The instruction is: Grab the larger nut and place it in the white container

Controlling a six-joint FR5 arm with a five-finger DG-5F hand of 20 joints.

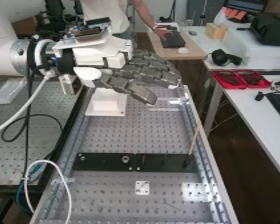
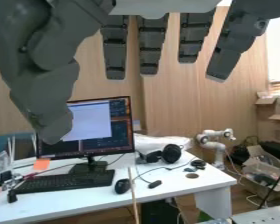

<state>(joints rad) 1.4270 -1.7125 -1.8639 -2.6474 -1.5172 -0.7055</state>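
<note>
Here's the dark grey robotic hand (image 1: 145,70) up over the perforated metal counter (image 1: 117,135), fingers bent downward. A white, boxy container (image 1: 105,106) stands below it, while the flat black bar (image 1: 165,162) carries the small round metal bearing (image 1: 125,159).

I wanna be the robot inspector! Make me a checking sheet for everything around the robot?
Surface: metal bench, full of little holes
Job's things: black bar lying flat, with the smaller nut and bearing on it
Clutter: thin stick by the bar, small white plate on the bench
Hand: fingers bent, above the bench
Cables: white cable looped at the bench's side
Surroundings: desk with monitor and headphones
</note>
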